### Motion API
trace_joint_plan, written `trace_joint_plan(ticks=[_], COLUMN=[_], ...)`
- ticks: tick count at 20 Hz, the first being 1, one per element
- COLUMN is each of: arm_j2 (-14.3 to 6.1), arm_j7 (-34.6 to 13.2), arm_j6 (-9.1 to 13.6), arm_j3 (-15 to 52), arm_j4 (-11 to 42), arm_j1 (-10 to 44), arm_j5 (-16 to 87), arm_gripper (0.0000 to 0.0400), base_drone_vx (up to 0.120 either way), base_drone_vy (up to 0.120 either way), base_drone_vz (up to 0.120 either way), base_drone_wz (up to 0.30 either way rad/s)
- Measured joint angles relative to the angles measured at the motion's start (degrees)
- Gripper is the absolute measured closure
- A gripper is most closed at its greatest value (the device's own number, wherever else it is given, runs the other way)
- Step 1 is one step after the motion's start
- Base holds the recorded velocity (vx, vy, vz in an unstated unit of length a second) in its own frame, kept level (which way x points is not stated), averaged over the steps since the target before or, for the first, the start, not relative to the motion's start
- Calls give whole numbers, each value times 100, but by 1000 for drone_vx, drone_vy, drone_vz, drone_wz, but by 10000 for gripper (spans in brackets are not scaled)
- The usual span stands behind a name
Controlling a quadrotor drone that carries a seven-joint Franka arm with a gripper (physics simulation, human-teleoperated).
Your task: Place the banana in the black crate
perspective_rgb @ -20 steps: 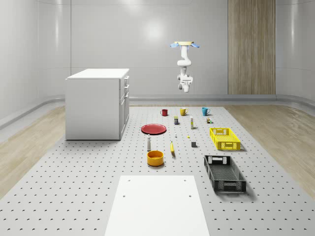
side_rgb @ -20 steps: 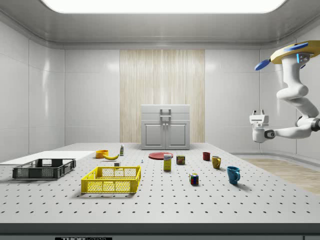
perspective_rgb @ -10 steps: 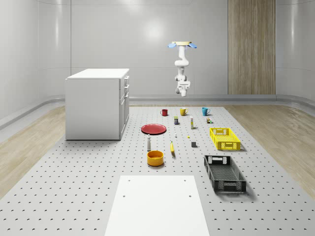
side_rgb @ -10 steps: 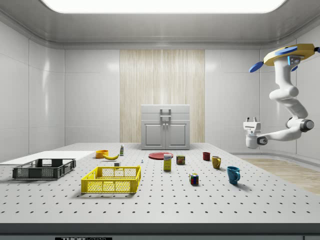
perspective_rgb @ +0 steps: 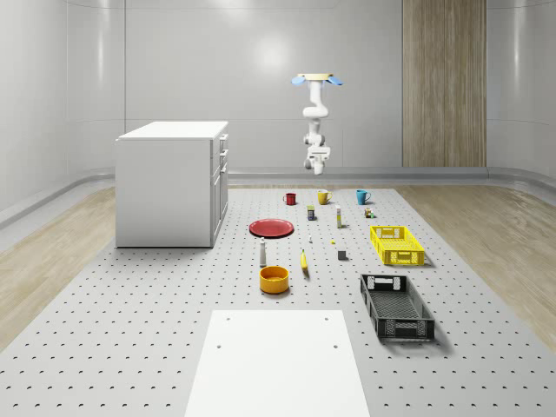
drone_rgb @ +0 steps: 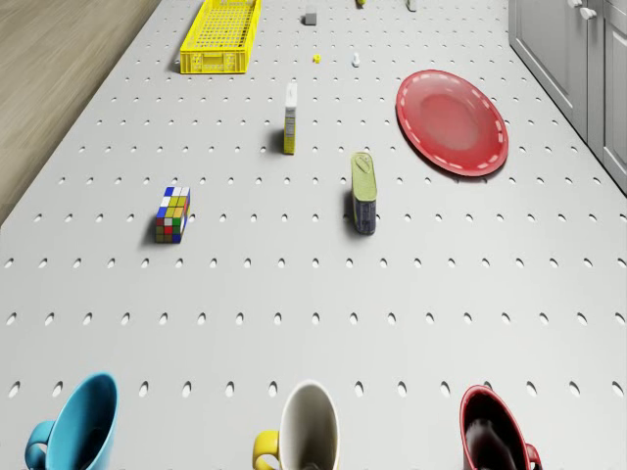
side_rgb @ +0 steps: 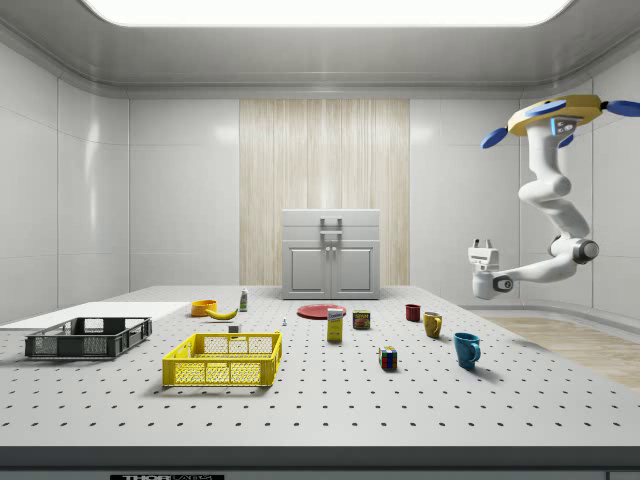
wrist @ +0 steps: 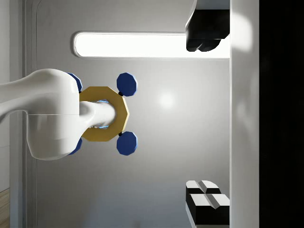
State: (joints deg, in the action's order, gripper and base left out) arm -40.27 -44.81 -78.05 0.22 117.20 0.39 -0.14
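Risk: drone hovers beyond worktop's far edge by the mugs, pincer spread, empty, pointing up. Banana lies mid-worktop beside orange bowl, well apart from pincer; long reach past clutter could knock sth over. Count: 1 banana, 1 black crate, 1 yellow crate, 3 mugs.

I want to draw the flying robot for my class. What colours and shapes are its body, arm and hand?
The drone has a flat, gold, ten-sided body with round blue rotors. Below it hangs a smooth white arm of rounded, tube-like segments with grey joint caps. The gripper is a white block with two small fingers that have black tips.
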Motion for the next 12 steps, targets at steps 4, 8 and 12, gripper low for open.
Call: trace_joint_plan(ticks=[4, 8, 12], arm_j2=[0, -8, -18], arm_j7=[1, 2, 3], arm_j6=[-2, -13, -28], arm_j3=[2, 4, 7], arm_j4=[-16, -14, -7], arm_j1=[3, 6, 9], arm_j5=[-1, -1, 1], arm_gripper=[0, 0, 0], base_drone_vx=[120, 120, 120], base_drone_vy=[-120, -120, -120], base_drone_vz=[0, 0, 0], base_drone_wz=[0, 0, 0])
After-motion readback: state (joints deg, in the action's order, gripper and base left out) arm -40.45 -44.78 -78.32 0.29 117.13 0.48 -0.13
